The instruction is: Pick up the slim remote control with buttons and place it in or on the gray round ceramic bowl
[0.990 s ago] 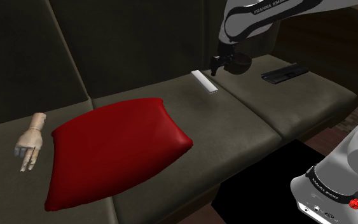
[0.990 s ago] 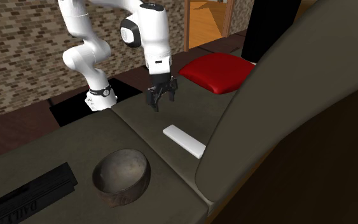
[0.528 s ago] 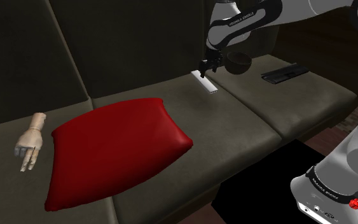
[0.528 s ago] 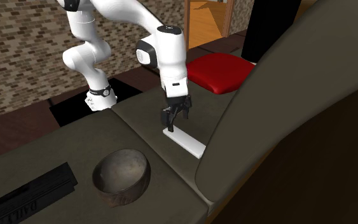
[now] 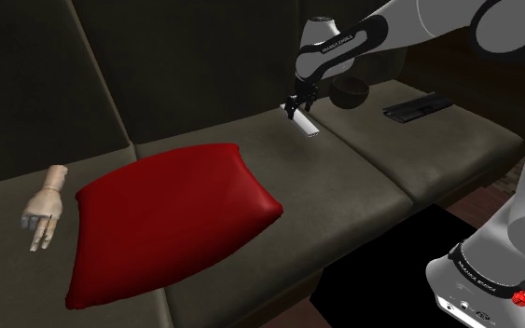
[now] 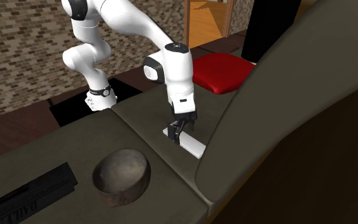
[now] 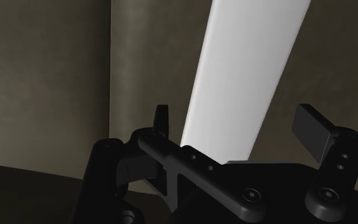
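Note:
A slim plain white remote (image 5: 307, 125) (image 6: 191, 145) lies flat on the sofa seat close to the backrest. My gripper (image 5: 295, 111) (image 6: 178, 130) has come down over one end of it and is open. In the wrist view the white bar (image 7: 247, 70) runs between the two fingers (image 7: 161, 121), which stand apart on either side without clasping it. The grey round bowl (image 5: 350, 91) (image 6: 123, 175) sits on the neighbouring seat cushion, across the seam from the remote's long side, with nothing in it.
A red cushion (image 5: 167, 219) (image 6: 219, 70) and a wooden hand model (image 5: 44, 207) lie further along the sofa. A flat black box (image 5: 417, 107) (image 6: 28, 194) rests past the bowl. The sofa backrest (image 6: 285, 114) rises right beside the remote. The arm's base (image 6: 98, 98) stands off the seat.
The gripper has swung from over the seat toward the backrest and dropped onto the remote's end, staying open. The remote and bowl have not moved.

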Controlling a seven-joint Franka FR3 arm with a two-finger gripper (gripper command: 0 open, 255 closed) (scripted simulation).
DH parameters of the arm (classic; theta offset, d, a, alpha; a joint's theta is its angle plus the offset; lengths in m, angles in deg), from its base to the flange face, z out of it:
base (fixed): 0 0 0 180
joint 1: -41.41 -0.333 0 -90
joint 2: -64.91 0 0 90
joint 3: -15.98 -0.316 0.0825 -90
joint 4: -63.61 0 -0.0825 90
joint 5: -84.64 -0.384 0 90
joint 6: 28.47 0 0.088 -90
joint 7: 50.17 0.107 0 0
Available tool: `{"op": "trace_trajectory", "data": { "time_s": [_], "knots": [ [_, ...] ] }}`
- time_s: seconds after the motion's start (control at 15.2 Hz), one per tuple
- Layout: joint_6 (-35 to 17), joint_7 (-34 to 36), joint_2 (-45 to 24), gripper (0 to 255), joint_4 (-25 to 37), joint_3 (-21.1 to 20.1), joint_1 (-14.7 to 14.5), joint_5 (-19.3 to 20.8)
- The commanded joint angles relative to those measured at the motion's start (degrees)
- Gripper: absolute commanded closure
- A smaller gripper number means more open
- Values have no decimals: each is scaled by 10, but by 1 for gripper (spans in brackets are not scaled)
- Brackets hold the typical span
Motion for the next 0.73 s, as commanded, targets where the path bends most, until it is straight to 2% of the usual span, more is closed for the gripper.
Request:
{"op": "trace_trajectory", "data": {
  "time_s": [0.0,0.53,0.59,0.66],
  "knots": [
    [-12,0,-13,0,2,0,0,-1],
    [-15,0,-16,0,2,0,1,-1],
    [-15,0,-16,255,2,0,1,-1],
    [-15,0,-16,255,2,0,1,-1]
  ]
}}
